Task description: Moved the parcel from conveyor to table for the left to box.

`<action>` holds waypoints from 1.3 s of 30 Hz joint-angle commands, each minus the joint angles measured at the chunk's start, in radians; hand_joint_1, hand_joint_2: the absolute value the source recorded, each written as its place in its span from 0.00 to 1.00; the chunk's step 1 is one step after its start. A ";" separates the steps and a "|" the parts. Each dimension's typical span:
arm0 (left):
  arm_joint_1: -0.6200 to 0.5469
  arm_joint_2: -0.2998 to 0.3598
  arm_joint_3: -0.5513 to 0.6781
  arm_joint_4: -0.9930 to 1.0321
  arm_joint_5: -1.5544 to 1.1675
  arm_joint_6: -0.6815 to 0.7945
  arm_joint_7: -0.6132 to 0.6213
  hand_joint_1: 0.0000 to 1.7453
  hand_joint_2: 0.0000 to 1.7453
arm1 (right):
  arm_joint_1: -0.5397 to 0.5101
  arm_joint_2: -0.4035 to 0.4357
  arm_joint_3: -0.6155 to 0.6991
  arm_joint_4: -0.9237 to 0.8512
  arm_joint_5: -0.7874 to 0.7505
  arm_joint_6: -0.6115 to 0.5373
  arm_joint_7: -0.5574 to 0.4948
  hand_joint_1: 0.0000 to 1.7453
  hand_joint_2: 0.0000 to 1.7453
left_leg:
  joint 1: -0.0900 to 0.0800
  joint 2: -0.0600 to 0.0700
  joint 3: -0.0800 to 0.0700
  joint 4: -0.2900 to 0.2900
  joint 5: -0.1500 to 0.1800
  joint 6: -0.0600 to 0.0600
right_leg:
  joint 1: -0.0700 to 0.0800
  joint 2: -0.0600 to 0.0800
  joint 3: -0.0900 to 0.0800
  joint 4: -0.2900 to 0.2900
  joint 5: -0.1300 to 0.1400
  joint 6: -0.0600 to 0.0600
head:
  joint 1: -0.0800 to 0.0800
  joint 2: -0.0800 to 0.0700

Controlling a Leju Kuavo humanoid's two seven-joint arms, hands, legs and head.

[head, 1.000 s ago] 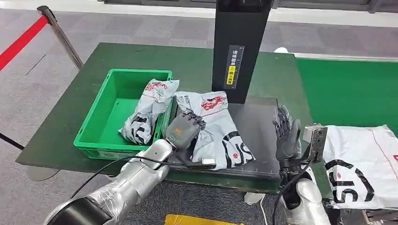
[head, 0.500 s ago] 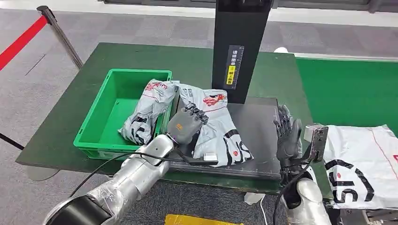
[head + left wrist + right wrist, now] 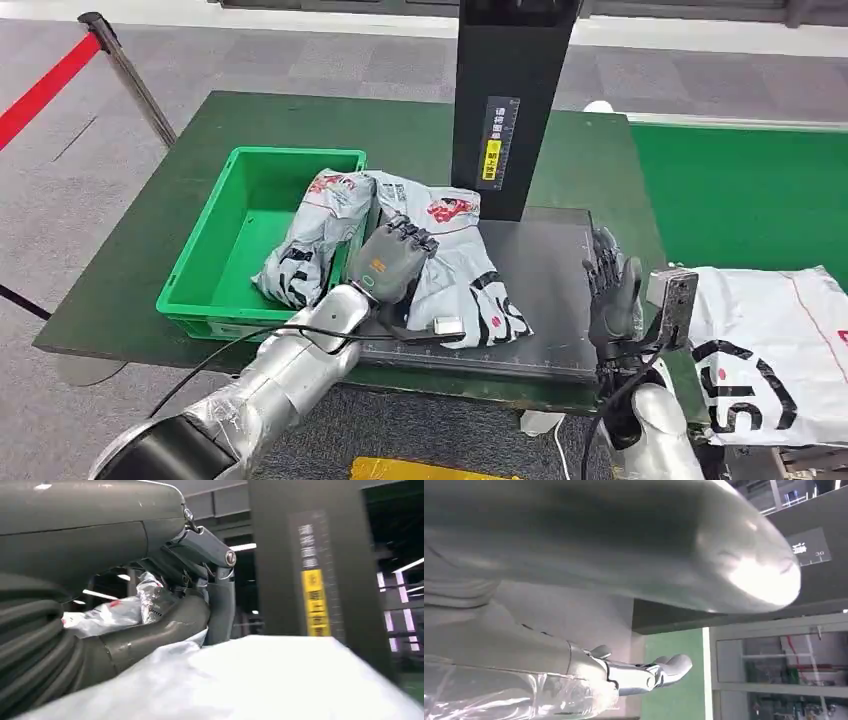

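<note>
Table (image 3: 150, 270); parcel (image 3: 455, 265) lengthwise toward robot.

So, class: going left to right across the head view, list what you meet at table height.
Green plastic bin → left hand on the grey plastic parcel → open right hand → white parcel with black lettering.

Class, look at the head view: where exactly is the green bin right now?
The green bin sits on the left of the dark green table, left of the black post, with a grey parcel draped over its right wall.
</note>
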 commanded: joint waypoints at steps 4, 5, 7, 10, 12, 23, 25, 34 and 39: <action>-0.091 0.213 -0.303 -0.102 -0.008 -0.035 0.204 1.00 1.00 | 0.000 -0.009 -0.094 0.020 0.001 0.001 0.006 0.00 0.00 | 0.002 0.001 -0.001 0.000 0.000 -0.001 | 0.002 0.001 0.000 -0.001 0.001 -0.001 | 0.000 0.000; -0.087 0.221 -0.301 -0.118 -0.008 -0.034 0.211 1.00 1.00 | 0.010 -0.011 -0.098 0.009 0.001 0.001 0.006 0.00 0.00 | 0.001 0.001 0.000 0.000 0.000 -0.001 | 0.001 0.001 -0.001 0.000 0.000 -0.001 | 0.000 0.000; -0.089 0.247 -0.327 -0.157 -0.008 -0.048 0.241 1.00 1.00 | 0.028 -0.009 -0.107 -0.012 0.001 0.000 0.005 0.00 0.00 | 0.001 0.001 0.000 0.000 0.000 -0.001 | 0.001 0.000 0.000 0.000 0.000 -0.001 | 0.000 0.000; -0.085 0.278 -0.359 -0.196 -0.008 -0.052 0.287 1.00 1.00 | 0.062 -0.002 -0.125 -0.049 0.005 -0.013 0.006 0.00 0.00 | 0.001 0.000 -0.001 0.000 0.000 -0.001 | 0.001 0.000 -0.001 0.000 0.000 -0.001 | 0.000 0.000; -0.088 0.301 -0.383 -0.226 -0.008 -0.053 0.313 1.00 1.00 | 0.084 0.005 -0.136 -0.070 0.011 -0.019 0.008 0.00 0.00 | 0.001 0.000 0.000 0.000 0.000 -0.001 | 0.001 -0.001 0.000 0.000 0.000 -0.001 | 0.000 0.000; -0.148 0.394 -0.354 -0.251 -0.008 -0.082 0.343 1.00 1.00 | 0.108 0.016 -0.166 -0.076 0.024 -0.013 0.017 0.00 0.00 | 0.002 0.002 -0.002 0.001 0.000 -0.001 | 0.002 0.001 -0.002 0.000 0.001 -0.001 | 0.000 0.000; -0.150 0.428 -0.354 -0.261 -0.008 -0.077 0.363 1.00 1.00 | 0.110 0.013 -0.164 -0.069 0.024 -0.011 0.017 0.00 0.00 | 0.002 0.001 -0.002 0.001 0.000 -0.001 | 0.002 0.001 -0.002 0.000 0.001 -0.001 | 0.000 0.000; -0.056 0.513 -0.229 -0.323 -0.008 -0.042 0.399 1.00 1.00 | 0.168 0.005 -0.174 -0.107 0.012 -0.012 0.013 0.00 0.00 | 0.002 0.003 0.002 -0.002 0.000 -0.002 | 0.002 0.002 0.001 -0.002 0.000 -0.002 | 0.000 0.000; 0.069 0.426 0.108 -0.320 -0.008 0.023 0.251 1.00 1.00 | 0.216 0.023 -0.196 -0.163 0.009 -0.026 0.027 0.00 0.00 | 0.003 0.004 0.003 -0.004 0.000 -0.001 | 0.003 0.003 0.002 -0.004 0.001 -0.002 | 0.000 0.000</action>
